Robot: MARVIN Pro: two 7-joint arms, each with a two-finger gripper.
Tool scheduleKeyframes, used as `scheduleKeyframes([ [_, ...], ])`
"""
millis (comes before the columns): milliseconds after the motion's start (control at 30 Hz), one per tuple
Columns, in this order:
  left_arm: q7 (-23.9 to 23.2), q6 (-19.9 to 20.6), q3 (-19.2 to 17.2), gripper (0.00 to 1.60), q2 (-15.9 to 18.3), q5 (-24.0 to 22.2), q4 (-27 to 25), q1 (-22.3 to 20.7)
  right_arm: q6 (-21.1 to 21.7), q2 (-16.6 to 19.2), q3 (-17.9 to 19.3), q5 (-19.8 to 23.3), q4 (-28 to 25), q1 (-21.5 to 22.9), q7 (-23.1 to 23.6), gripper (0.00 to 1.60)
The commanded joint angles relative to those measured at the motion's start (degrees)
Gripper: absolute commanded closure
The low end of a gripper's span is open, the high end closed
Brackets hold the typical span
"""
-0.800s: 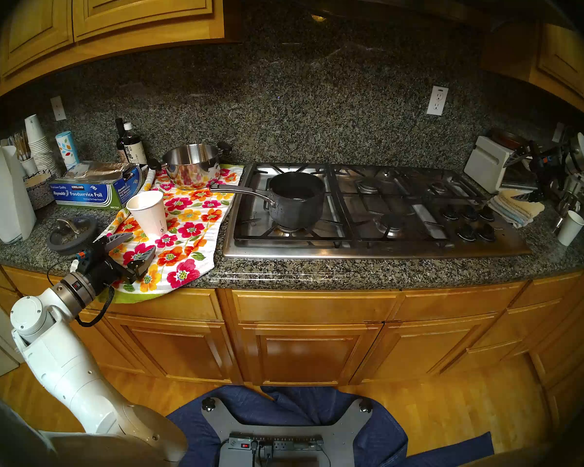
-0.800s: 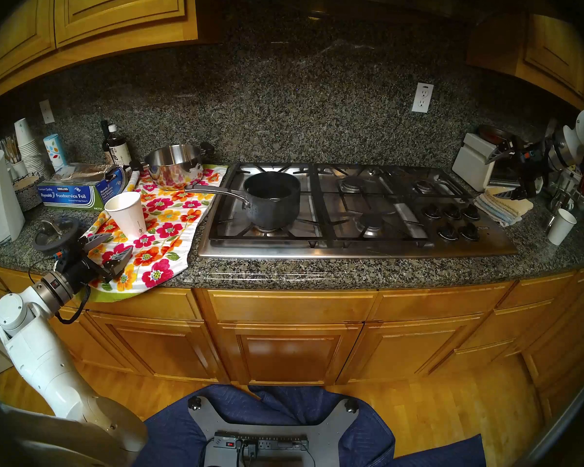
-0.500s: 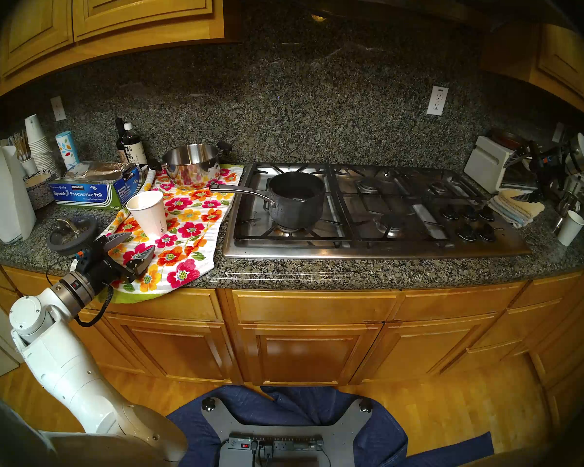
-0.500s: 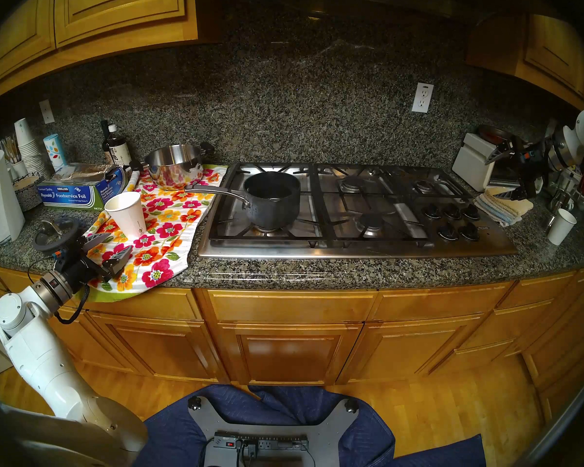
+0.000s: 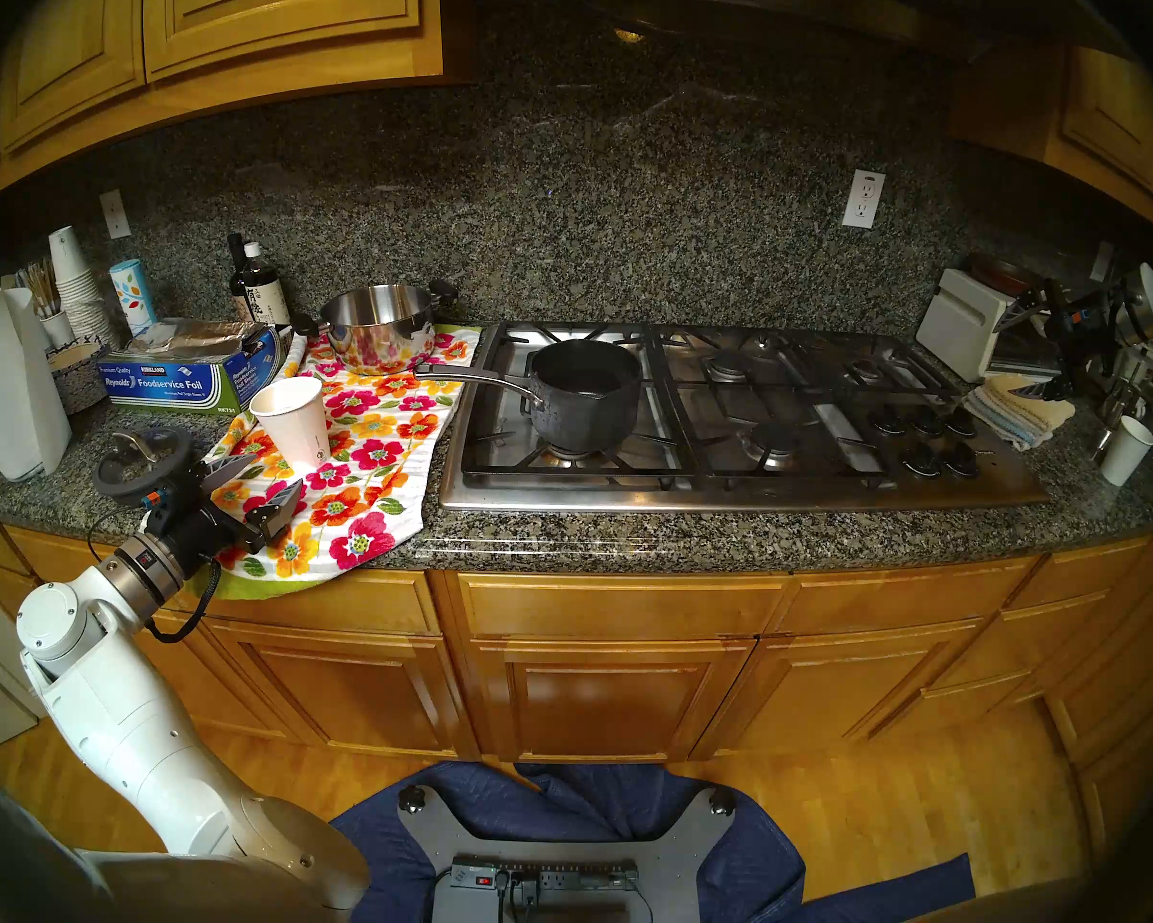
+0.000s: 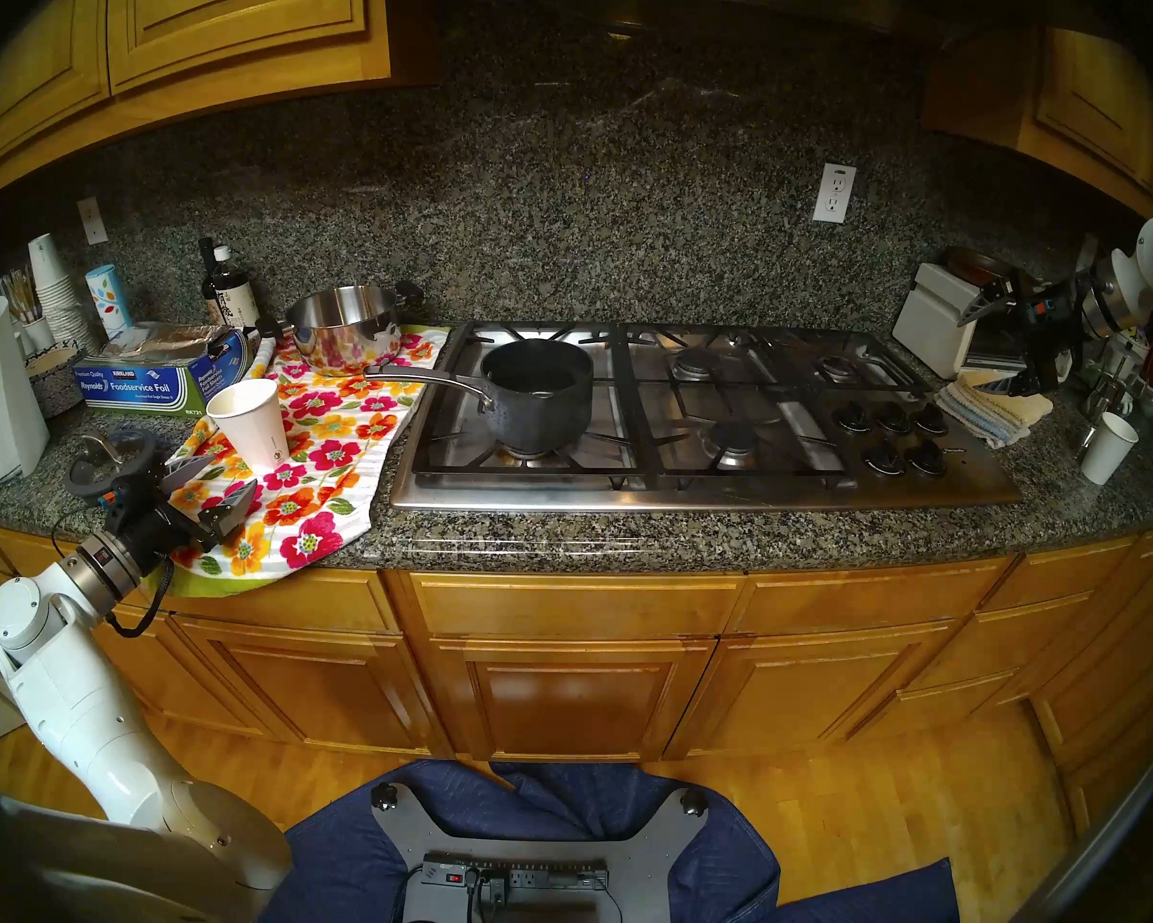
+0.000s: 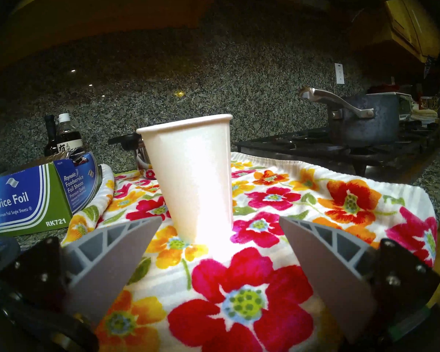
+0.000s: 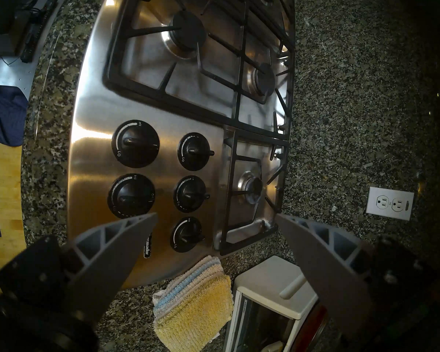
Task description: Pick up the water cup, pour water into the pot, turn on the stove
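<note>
The water cup (image 5: 292, 421) stands upright on a flowered towel (image 5: 360, 455) spread over the granite desk (image 5: 693, 535), with a foil box (image 5: 187, 379) to its left and a shiny steel pot (image 5: 379, 329) behind it. The dark pot (image 5: 587, 395) sits on the front left burner of the stove (image 5: 727, 415), its long handle reaching back over the towel toward the cup. A round grey lid (image 5: 141, 462) lies just beside the left tool (image 5: 264, 479). Since a moment ago the left tool has edged a little nearer the cup; its fingers are spread wide, empty, short of the cup. The right tool (image 8: 216, 219) hangs spread and empty above the stove's black knobs (image 8: 135, 143), beside a folded cloth (image 8: 193, 305).
</note>
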Motion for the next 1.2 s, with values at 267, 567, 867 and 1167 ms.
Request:
scheduleKeyframes([
  [267, 2.4, 2.7, 0.9, 0.0, 2.2, -0.7, 2.3, -5.3, 0.0, -0.5, 0.4, 0.2, 1.1, 1.4, -0.4, 0.0],
  [567, 3.4, 4.3, 2.1, 0.0, 2.9, -0.6, 4.4, -6.7, -0.1, -0.5, 0.4, 0.2, 1.1, 1.4, -0.4, 0.0],
  [867, 3.8, 5.2, 3.2, 0.0, 2.8, -0.8, 5.2, -7.4, -0.1, -0.5, 0.4, 0.2, 1.1, 1.4, -0.4, 0.0],
  [1167, 4.8, 3.5, 4.1, 0.0, 2.5, -1.1, 5.6, -7.7, -0.1, -0.5, 0.4, 0.2, 1.1, 1.4, -0.4, 0.0],
])
